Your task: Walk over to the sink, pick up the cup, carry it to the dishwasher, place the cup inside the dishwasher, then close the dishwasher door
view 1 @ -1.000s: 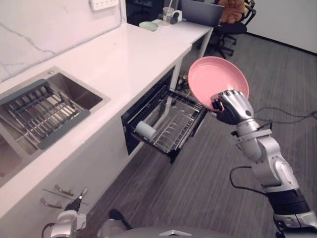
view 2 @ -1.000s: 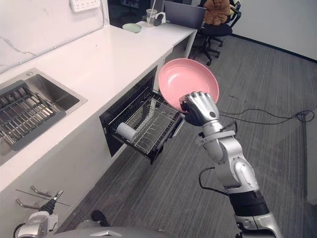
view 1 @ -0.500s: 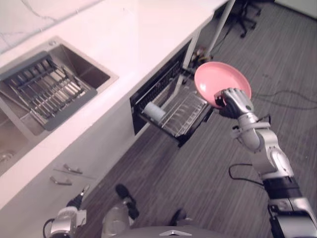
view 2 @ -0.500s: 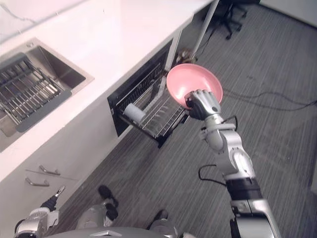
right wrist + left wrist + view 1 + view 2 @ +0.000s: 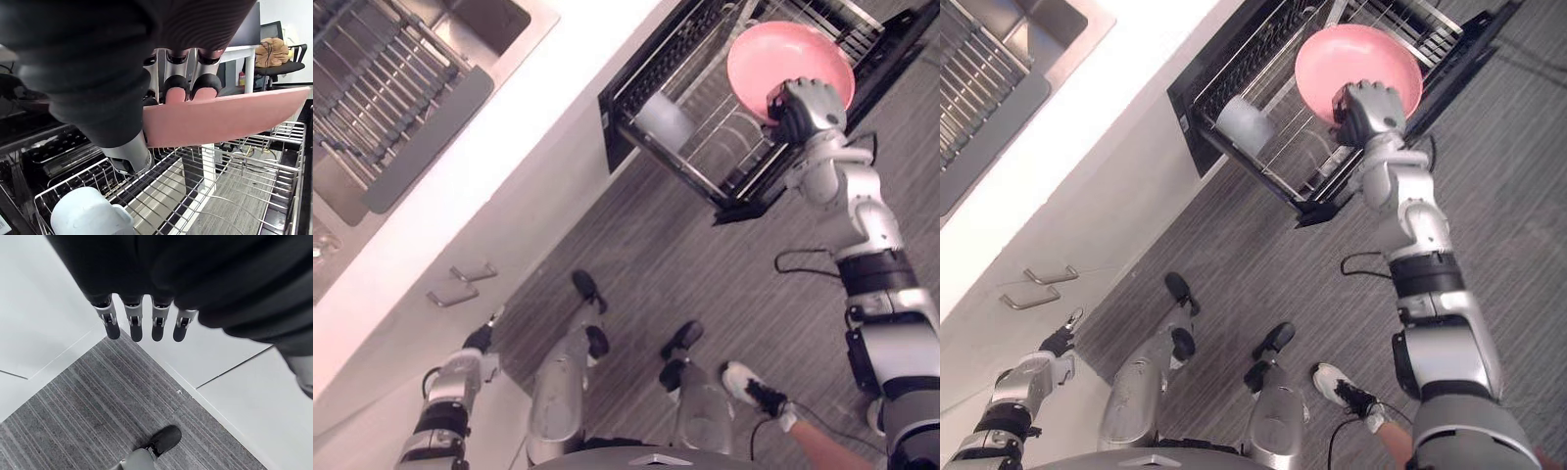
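Pink plate (image 5: 783,54) pinched by the right hand (image 5: 808,103) above the pulled-out dishwasher rack (image 5: 744,166)

Low beside the white cabinet front (image 5: 49,308), the left hand (image 5: 133,323) is hung with fingers straight and spread, nothing held. A pale cup (image 5: 663,122) is seen lying on its side in the rack, left of and below the right hand. The plate's rim is gripped between that hand's curled fingers and thumb.

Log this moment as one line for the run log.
right hand: shut on pink plate, over dishwasher rack | cup: lying in rack | left hand: open, idle
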{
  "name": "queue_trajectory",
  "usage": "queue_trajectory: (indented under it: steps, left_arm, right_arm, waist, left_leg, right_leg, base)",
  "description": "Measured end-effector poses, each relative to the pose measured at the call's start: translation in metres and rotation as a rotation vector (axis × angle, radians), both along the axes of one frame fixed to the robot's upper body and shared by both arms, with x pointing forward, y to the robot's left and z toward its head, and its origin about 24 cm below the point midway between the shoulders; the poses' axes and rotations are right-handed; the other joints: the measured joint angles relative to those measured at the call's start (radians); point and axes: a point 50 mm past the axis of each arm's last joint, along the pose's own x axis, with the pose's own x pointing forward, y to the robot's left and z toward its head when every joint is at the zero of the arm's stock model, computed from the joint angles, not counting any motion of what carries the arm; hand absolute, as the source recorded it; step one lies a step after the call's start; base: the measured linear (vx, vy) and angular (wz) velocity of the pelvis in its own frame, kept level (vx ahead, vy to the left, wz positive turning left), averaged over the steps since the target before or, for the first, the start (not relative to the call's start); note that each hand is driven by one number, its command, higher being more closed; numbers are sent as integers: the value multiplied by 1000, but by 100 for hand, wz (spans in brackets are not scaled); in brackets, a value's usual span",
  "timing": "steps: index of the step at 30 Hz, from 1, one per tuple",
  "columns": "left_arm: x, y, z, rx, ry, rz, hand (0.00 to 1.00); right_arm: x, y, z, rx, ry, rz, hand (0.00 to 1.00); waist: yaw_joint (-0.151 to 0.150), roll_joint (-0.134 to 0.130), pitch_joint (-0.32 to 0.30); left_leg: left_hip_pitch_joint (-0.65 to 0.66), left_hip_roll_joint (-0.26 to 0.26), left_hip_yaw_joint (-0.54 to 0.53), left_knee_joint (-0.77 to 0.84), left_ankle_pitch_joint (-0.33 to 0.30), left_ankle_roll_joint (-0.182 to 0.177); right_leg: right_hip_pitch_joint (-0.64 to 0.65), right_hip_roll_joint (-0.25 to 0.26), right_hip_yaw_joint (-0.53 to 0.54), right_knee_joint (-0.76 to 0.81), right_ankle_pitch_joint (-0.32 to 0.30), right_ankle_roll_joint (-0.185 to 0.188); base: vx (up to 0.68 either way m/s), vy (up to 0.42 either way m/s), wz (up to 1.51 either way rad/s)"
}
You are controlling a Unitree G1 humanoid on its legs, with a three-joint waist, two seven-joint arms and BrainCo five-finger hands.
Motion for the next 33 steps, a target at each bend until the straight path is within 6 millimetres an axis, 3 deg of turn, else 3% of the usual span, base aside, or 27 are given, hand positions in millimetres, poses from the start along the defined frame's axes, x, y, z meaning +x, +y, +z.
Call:
queue_trajectory:
  steps: [5, 8, 9, 15, 23, 28, 30, 33]
  left_arm:
    - [22, -9, 10, 0, -42, -38, 0]
    - [38, -16, 20, -15, -80, -55, 0]
    - [41, -18, 21, -14, -84, -65, 0]
    - [40, -29, 16, -52, -69, -81, 0]
    - [39, -43, 12, -79, -82, -100, 0]
    - [31, -41, 11, -74, -107, -81, 0]
    - [27, -40, 9, -71, -101, -74, 0]
    - [18, -38, 4, -60, -92, -57, 0]
  right_arm:
    - [12, -1, 22, 62, 35, -33, 100]
    - [17, -12, 28, 145, 69, -77, 100]
    - [19, -16, 28, 166, 89, -88, 0]
    - [20, -28, 29, 201, 112, -145, 0]
    - [13, -37, 54, 221, -43, -167, 0]
    - [-14, -60, 84, 404, -295, -110, 0]
    - [-22, -71, 86, 519, -369, -98, 0]
    - [-35, -99, 72, 752, -435, -99, 0]
  waist:
    - [20, 20, 23]
    - [46, 37, 41]
    - [46, 46, 46]
    - [51, 68, 56]
    - [38, 69, 57]
    - [-3, 69, 57]
    - [-19, 69, 57]
    - [-39, 69, 57]
  left_leg:
    - [-68, -12, -69, 0, 13, -1]
    - [-90, -20, -99, 0, 19, -3]
    - [-94, -23, -105, 0, 20, -3]
    - [-107, -39, -159, 0, 29, -12]
    - [-69, -48, -198, -35, 55, -45]
    - [-12, -56, -212, -58, 64, -44]
    - [10, -56, -212, -58, 64, -44]
    - [47, -55, -210, -58, 61, -49]
  right_leg:
    - [-64, -12, 8, 25, -9, -3]
    - [-95, -19, 32, 35, -12, -2]
    - [-98, -22, 38, 37, -13, -1]
    - [-132, -46, 66, 73, -19, 5]
    - [-132, -57, 88, 107, -32, 0]
    - [-86, -59, 91, 113, -34, 2]
    - [-65, -59, 93, 114, -36, 1]
    - [-38, -62, 113, 129, -49, 0]
  base:
    - [7, 53, 10]
    - [14, 69, 5]
    - [16, 58, 7]
    - [40, 59, -5]
    - [3, 22, -4]
    - [20, -7, 2]
    - [0, 0, 0]
    - [0, 0, 0]
